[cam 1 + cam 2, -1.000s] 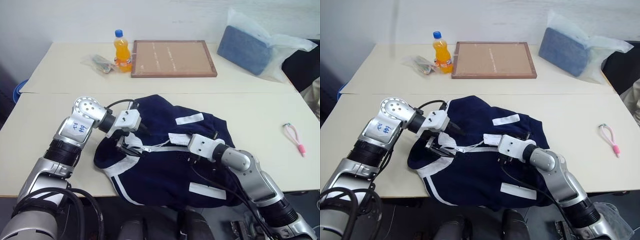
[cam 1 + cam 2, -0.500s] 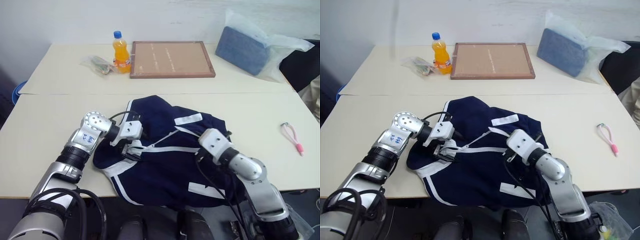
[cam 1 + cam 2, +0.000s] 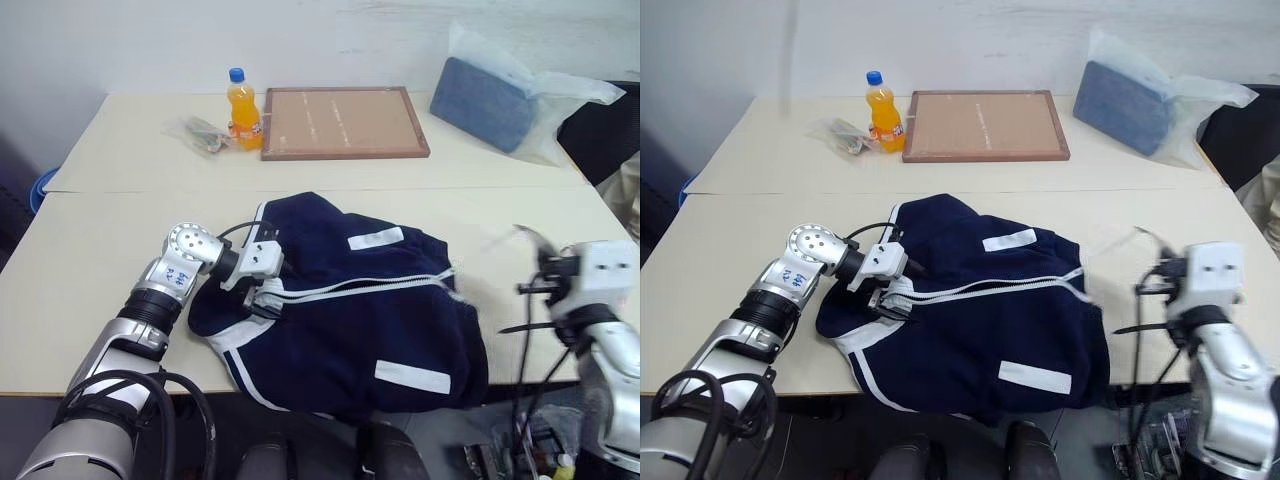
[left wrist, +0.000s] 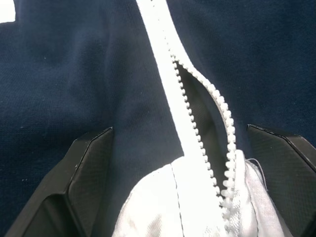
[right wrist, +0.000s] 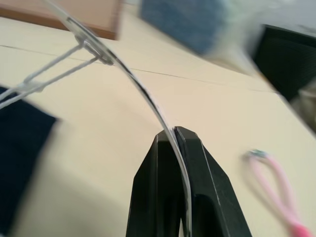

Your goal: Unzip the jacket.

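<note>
Jacket (image 3: pixel 350 320), navy blue with white trim, lies crumpled on the near edge of a cream table (image 3: pixel 90 260). Its white zipper (image 3: pixel 350 288) runs from the collar toward the robot's right, parted near the collar in the left wrist view. The left gripper (image 3: pixel 262 300) rests on the collar end, fingers (image 4: pixel 84 173) spread wide either side of the zipper. The right gripper (image 5: pixel 177 143) hangs well apart from the jacket, above the table's right side, fingers pressed together on a thin clear loop (image 5: pixel 123 74) with fine white strings attached. Two white rectangular patches show on the jacket. Behind stand one orange drink bottle (image 3: pixel 243 106), one wooden-framed board (image 3: pixel 345 121) and one bagged blue cloth (image 3: pixel 495 88). No writing can be read.
</note>
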`<action>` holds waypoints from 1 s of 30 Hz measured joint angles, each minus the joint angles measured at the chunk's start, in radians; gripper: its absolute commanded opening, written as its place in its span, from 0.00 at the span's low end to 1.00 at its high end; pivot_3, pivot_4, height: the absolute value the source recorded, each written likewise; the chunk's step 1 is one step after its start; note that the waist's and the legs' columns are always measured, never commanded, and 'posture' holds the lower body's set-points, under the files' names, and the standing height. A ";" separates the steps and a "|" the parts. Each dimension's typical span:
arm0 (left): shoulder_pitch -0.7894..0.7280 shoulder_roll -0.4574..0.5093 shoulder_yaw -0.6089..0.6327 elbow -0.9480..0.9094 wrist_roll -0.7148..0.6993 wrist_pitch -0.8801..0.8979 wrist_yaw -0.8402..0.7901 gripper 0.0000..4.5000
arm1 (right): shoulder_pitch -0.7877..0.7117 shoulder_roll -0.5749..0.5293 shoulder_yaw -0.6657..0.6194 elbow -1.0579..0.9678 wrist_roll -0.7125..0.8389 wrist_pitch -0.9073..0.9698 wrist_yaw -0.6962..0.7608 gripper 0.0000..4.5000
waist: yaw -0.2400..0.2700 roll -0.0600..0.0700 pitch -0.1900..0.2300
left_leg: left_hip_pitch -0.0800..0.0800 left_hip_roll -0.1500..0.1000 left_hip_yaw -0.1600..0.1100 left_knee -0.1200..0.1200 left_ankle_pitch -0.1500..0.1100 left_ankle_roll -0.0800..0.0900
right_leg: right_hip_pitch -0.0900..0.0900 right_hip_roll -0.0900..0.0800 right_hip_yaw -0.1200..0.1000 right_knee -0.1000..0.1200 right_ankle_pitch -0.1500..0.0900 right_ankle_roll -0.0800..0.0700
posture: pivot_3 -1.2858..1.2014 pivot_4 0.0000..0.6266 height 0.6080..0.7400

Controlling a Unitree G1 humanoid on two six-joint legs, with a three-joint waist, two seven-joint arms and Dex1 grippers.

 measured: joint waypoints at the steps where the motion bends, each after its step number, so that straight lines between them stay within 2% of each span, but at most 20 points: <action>1: 0.000 0.000 0.000 0.005 0.000 -0.003 0.000 1.00 | -0.002 -0.022 -0.037 0.034 0.019 0.000 0.000 0.01 | 0.000 0.000 0.000 | 0.002 0.000 0.000 -0.001 0.000 0.000 | 0.001 0.000 0.001 0.000 0.000 0.000 | 0.52 0.24 1.00; 5: -0.003 -0.001 0.000 0.023 0.000 -0.016 0.000 1.00 | -0.019 -0.077 -0.122 0.145 0.074 -0.001 0.002 0.01 | -0.002 0.001 -0.001 | 0.007 0.000 0.000 -0.003 0.000 0.001 | 0.002 0.000 0.006 0.000 0.000 0.000 | 0.52 0.24 1.00; 11: -0.002 -0.004 0.001 0.027 0.001 -0.020 0.002 1.00 | -0.079 -0.113 -0.117 0.178 0.192 0.043 0.041 0.01 | -0.002 0.004 -0.002 | 0.008 0.000 0.000 -0.005 0.000 0.001 | 0.002 0.000 0.007 0.000 0.000 0.000 | 0.52 0.24 1.00; 13: -0.001 -0.009 0.004 0.017 0.001 -0.015 0.006 1.00 | -0.058 -0.188 -0.055 0.183 0.195 0.040 0.095 0.01 | 0.003 0.005 -0.003 | 0.008 -0.001 0.000 -0.005 -0.001 0.002 | 0.002 -0.001 0.007 -0.001 0.000 0.000 | 0.52 0.24 1.00; 14: 0.004 -0.009 0.007 0.004 0.001 0.004 0.005 1.00 | -0.020 -0.266 0.018 0.184 0.171 0.015 0.149 0.01 | 0.002 0.005 -0.003 | 0.007 -0.001 0.000 -0.005 -0.001 0.003 | 0.002 -0.001 0.007 -0.001 0.000 0.000 | 0.52 0.24 1.00; 17: 0.021 -0.002 0.020 -0.045 -0.003 0.076 0.004 1.00 | 0.033 -0.384 0.146 0.216 0.117 -0.062 0.265 0.01 | -0.002 0.004 -0.002 | 0.007 -0.001 0.000 -0.005 -0.001 0.003 | 0.002 -0.001 0.007 -0.002 0.000 0.001 | 0.52 0.24 1.00; 20: 0.037 0.014 0.034 -0.111 -0.028 0.173 -0.016 1.00 | 0.069 -0.491 0.239 0.291 0.083 -0.163 0.409 0.13 | -0.002 0.003 -0.002 | 0.005 -0.001 0.001 -0.006 -0.001 0.003 | 0.000 0.000 0.007 -0.003 0.000 0.001 | 0.52 0.24 1.00; 22: 0.043 0.058 0.058 -0.163 -0.063 0.269 -0.050 1.00 | 0.073 -0.574 0.253 0.365 0.087 -0.210 0.523 0.27 | -0.003 0.001 0.001 | 0.004 -0.001 0.001 -0.006 -0.001 0.003 | -0.002 0.000 0.007 -0.004 0.001 0.001 | 0.52 0.24 1.00; 26: 0.043 0.166 0.140 -0.248 -0.154 0.439 -0.107 1.00 | 0.040 -0.708 0.222 0.511 0.128 -0.266 0.715 0.57 | -0.006 -0.002 0.004 | 0.004 0.000 0.002 -0.007 -0.001 0.003 | -0.002 0.000 0.007 -0.005 0.001 0.001 | 0.52 0.24 1.00; 30: 0.042 0.327 0.240 -0.263 -0.230 0.552 -0.108 1.00 | 0.036 -0.820 0.107 0.653 0.203 -0.278 0.927 0.86 | -0.005 -0.004 0.005 | 0.004 0.000 0.001 -0.008 -0.001 0.003 | -0.001 0.001 0.006 -0.007 0.001 0.001 | 0.52 0.24 1.00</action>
